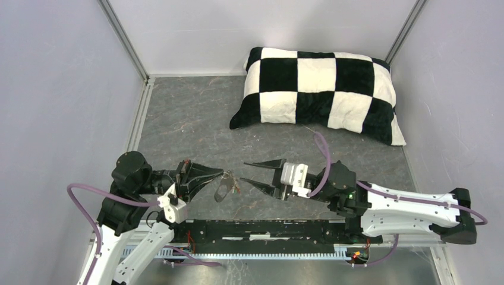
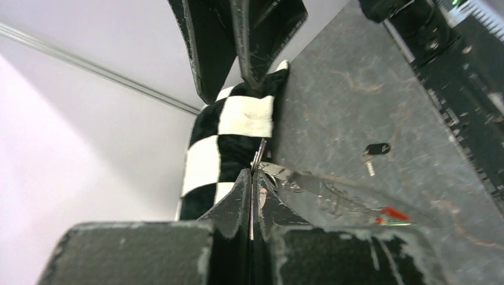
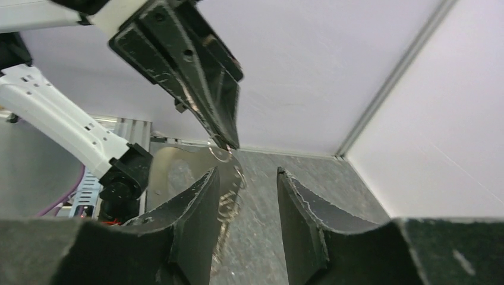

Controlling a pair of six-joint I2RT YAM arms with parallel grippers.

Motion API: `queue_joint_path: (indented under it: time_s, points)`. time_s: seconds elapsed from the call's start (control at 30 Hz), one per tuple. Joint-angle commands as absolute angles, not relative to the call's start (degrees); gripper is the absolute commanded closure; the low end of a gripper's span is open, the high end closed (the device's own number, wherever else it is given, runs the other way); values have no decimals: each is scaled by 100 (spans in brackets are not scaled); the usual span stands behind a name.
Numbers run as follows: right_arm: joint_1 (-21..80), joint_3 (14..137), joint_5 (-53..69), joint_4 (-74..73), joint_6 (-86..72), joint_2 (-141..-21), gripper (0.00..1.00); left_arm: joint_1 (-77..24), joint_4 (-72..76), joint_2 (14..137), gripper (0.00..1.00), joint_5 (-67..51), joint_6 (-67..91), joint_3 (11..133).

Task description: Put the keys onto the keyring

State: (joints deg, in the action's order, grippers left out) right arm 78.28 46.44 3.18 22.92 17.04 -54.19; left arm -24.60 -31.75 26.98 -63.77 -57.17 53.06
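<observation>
A dark grey, marble-veined surface (image 1: 190, 113) sits inside a booth of plain pale lavender walls (image 1: 59, 89) at left, back and right. Slim metal posts (image 1: 126, 41) run up the two far corners. A black-and-white checked pillow (image 1: 321, 89) lies near the far right corner. The light is soft and even.

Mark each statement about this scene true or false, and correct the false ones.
1. The left gripper is shut on the keyring. True.
2. The right gripper is shut. False: its jaws stand open, holding nothing.
3. The pillow lies at the far right of the table. True.
4. The black key lies on the pillow. False: it lies on the table.
</observation>
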Motion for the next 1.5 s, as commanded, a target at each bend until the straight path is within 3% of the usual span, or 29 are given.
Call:
queue_joint_path:
  time_s: [0.0, 0.2, 0.47, 0.83, 1.27, 1.47]
  points:
    - [7851, 4702, -682, 1569, 1469, -5058, 53, -2470, -3202, 2670, 98, -6348, -7441, 5378]
    - [7851, 4676, -795, 1414, 1272, -5004, 51, -2470, -3349, 2748, 98, -6409, -7606, 5480]
    - [7864, 5877, -440, 549, 1789, -5967, 53, -2472, -4448, 3216, 98, -6100, -7605, 6002]
    - [8005, 6421, -477, 341, 2106, -6538, 56, -2470, -5670, 3871, 98, -5415, -7286, 6585]
    - [8037, 6507, -438, 357, 1490, -6986, 59, -2470, -5472, 4101, 98, -5262, -5647, 6677]
    - [8037, 6319, -782, 672, 1200, -7091, 65, -2470, -5344, 4052, 98, -5253, -5229, 6610]
